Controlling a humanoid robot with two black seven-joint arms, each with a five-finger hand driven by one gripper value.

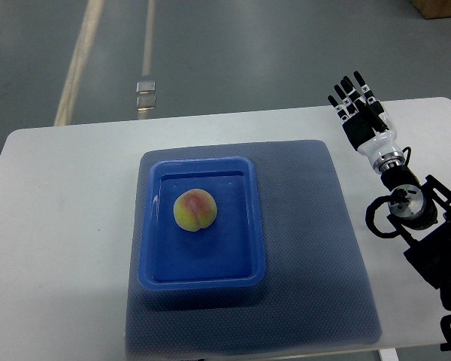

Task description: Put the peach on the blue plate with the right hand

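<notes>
The peach (195, 210) is sitting inside the blue plate (201, 272), really a shallow rectangular tray, a bit left of ctr in the frame, resting on the tray floor toward its upper-left part and touching no wall. The tray is lying on a dark blue mat (316, 226) spread over the white table (60, 226). The right hand (358, 107) is hovering at the upper right of the frame, well apart from tray & fruit, w/ its arm coming in from the right edge; fingers are stretched out straight and slightly spread, pointing toward the top of the pic, holding nothing. Left arm isn't showing anywhere. Judging by the layout, the placing step is looking done, w/ the hand clear of the work. Next move is prob. asking for little: keeping the hand away from the tray, no new grasp needed.
</notes>
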